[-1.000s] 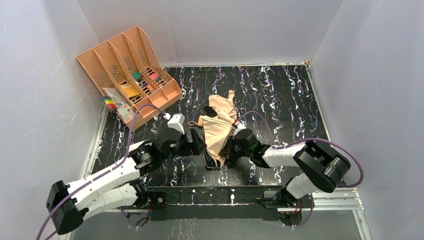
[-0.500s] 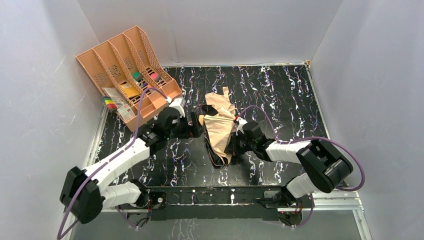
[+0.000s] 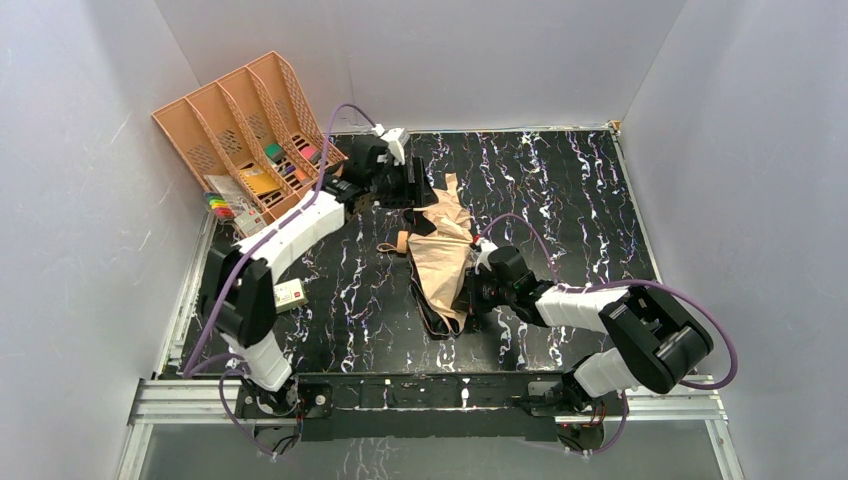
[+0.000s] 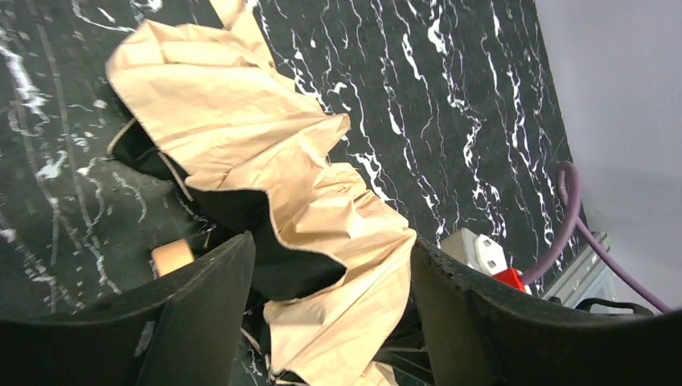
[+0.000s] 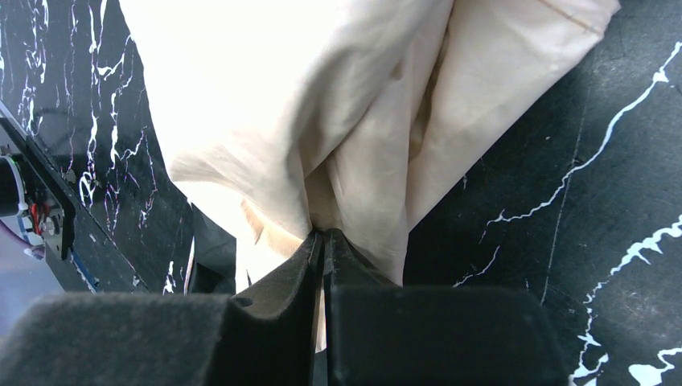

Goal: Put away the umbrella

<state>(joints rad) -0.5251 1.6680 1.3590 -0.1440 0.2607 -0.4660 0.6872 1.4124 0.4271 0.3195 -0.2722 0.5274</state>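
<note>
The right tool [image 5: 324, 241] pinches the umbrella [image 3: 440, 262] by its fabric, steadying it. The left tool [image 4: 328, 251] hovers spread and empty, likely to gather folds.

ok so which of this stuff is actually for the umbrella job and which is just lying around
for the job: umbrella; right claw, shut on its fabric; left claw, open near its far end
lying about: peach file tray; small white box
</note>
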